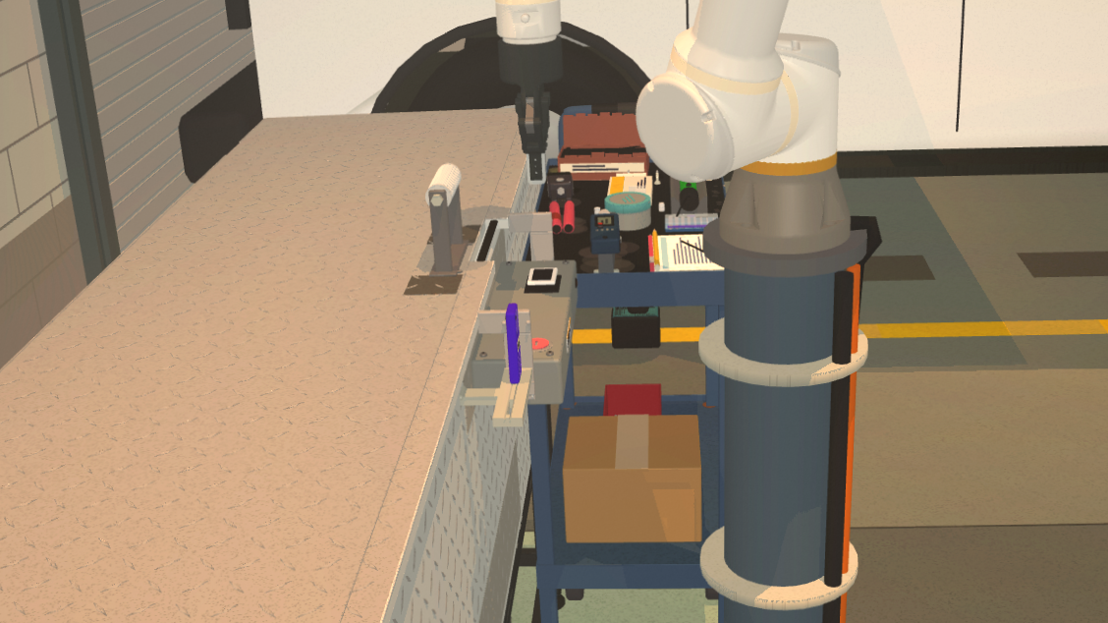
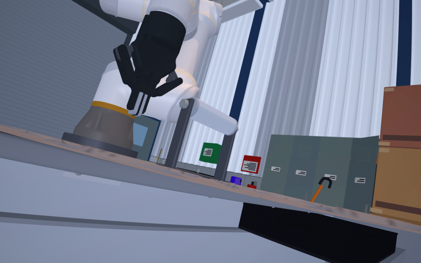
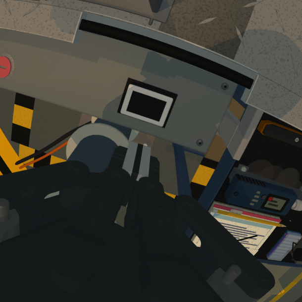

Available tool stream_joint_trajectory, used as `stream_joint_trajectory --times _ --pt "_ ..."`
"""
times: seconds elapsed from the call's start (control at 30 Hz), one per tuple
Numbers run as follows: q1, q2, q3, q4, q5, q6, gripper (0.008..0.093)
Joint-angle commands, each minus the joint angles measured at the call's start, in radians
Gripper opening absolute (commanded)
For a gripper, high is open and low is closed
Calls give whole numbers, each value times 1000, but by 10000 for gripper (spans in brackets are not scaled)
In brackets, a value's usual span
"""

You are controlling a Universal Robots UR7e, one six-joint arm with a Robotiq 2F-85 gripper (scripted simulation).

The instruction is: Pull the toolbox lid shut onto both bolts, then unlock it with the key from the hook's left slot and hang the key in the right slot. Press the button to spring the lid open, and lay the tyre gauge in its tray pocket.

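Observation:
The purple key (image 1: pixel 512 342) hangs in the hook bracket beside the red keyhole (image 1: pixel 539 342) on the grey lock panel (image 1: pixel 535 325), which is fixed to the side of the tan-lidded toolbox. The panel also carries a white-framed black button (image 1: pixel 543 277) (image 3: pixel 146 105). The lid's ribbed white handle (image 1: pixel 444 186) (image 2: pixel 211 116) stands on two grey posts. My gripper (image 1: pixel 535 166) (image 2: pixel 138 110) (image 3: pixel 137 160) hangs closed and empty above the lid's edge, beyond the handle and the lock panel. The tyre gauge is not identifiable.
Behind the lid stands a blue cart (image 1: pixel 620 256) with tools, a clipboard (image 1: pixel 686 252), a blue meter (image 3: pixel 262 197) and a cardboard box (image 1: pixel 631 476) on its lower shelf. My own pedestal (image 1: pixel 782 387) rises to the right. Grey lockers (image 2: pixel 319 167) stand far off.

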State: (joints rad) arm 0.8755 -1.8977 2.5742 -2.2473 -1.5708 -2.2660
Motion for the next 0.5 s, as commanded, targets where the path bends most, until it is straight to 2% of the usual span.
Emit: stream_joint_trajectory --times 0.0,0.47 --pt "0 7 4 -12 0 0 80" --pt "0 157 74 -232 0 0 80"
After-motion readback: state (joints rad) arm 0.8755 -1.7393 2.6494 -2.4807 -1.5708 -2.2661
